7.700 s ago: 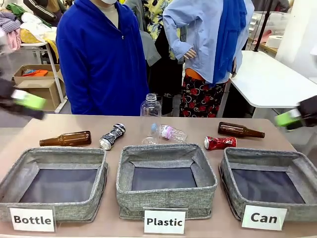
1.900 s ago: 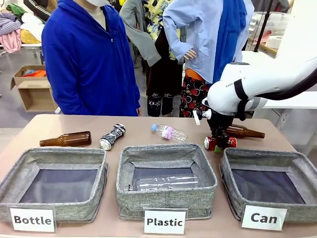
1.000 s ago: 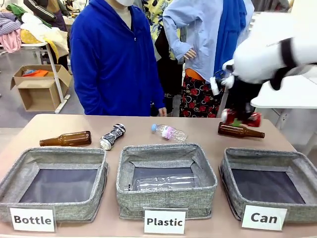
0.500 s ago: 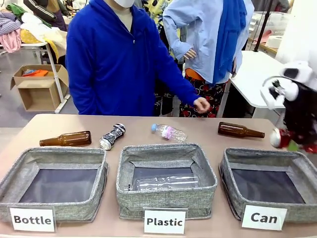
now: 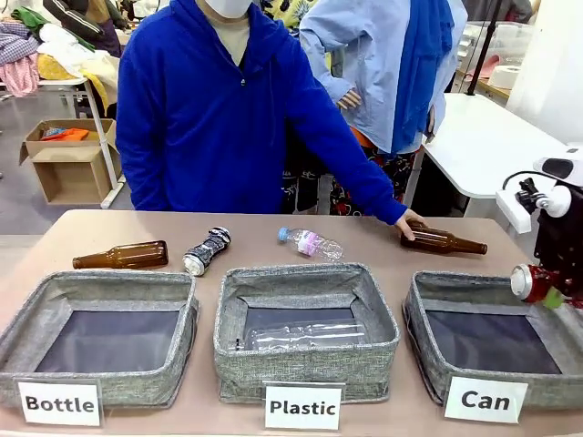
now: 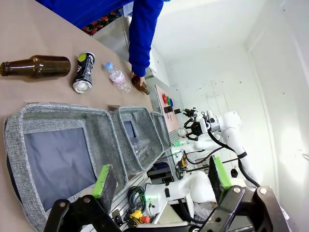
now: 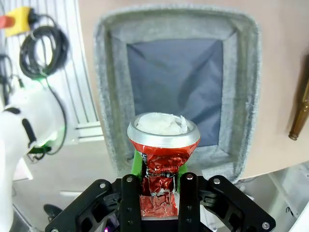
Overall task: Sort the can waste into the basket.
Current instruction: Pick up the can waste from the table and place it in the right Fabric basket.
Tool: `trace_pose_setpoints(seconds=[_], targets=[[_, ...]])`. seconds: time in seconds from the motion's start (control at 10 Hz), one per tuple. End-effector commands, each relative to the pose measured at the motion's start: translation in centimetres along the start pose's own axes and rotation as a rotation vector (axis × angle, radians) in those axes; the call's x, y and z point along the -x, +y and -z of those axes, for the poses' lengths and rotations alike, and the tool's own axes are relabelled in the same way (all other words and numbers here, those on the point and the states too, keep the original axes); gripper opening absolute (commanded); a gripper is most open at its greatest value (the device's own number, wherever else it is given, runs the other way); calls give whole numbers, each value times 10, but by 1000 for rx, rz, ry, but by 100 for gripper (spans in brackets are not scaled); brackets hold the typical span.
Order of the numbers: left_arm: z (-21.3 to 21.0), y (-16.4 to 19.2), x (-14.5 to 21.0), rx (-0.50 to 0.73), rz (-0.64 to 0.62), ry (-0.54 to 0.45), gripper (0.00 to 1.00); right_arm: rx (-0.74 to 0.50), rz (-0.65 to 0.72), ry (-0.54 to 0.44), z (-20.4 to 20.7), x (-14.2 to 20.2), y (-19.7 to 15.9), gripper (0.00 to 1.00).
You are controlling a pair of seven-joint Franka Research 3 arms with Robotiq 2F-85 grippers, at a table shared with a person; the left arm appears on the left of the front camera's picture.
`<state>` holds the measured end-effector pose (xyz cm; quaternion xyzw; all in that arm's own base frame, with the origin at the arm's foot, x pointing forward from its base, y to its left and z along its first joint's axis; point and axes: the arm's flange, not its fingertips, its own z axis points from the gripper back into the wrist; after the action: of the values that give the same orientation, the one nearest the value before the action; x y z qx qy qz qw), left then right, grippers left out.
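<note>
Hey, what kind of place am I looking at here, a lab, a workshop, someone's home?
Most likely a robotics lab staged for waste sorting: a table carries a Bottle bin, a Plastic bin and a Can bin, each labelled, and the right gripper holds a red can above the Can bin.

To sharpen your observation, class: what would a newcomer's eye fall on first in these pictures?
The right arm's jaws are shut on a crushed red can above the far right of the basket labelled Can. Beyond it, a person's hand touches a brown bottle at its base.
</note>
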<state>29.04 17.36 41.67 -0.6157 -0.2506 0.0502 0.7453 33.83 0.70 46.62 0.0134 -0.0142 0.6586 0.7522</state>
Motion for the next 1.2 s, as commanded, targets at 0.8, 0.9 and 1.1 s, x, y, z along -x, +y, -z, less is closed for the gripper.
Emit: trace_pose_setpoints(seconds=[0.8,0.9,1.1], targets=[[-1,0,0,11,21,2,100,-16,24,-108,-5,-9,-34,100],[-1,0,0,11,21,2,100,-51,52,-178,-7,-6,-39,100],[-1,0,0,11,21,2,100,-226,351,-667,-19,-11,-52,100]])
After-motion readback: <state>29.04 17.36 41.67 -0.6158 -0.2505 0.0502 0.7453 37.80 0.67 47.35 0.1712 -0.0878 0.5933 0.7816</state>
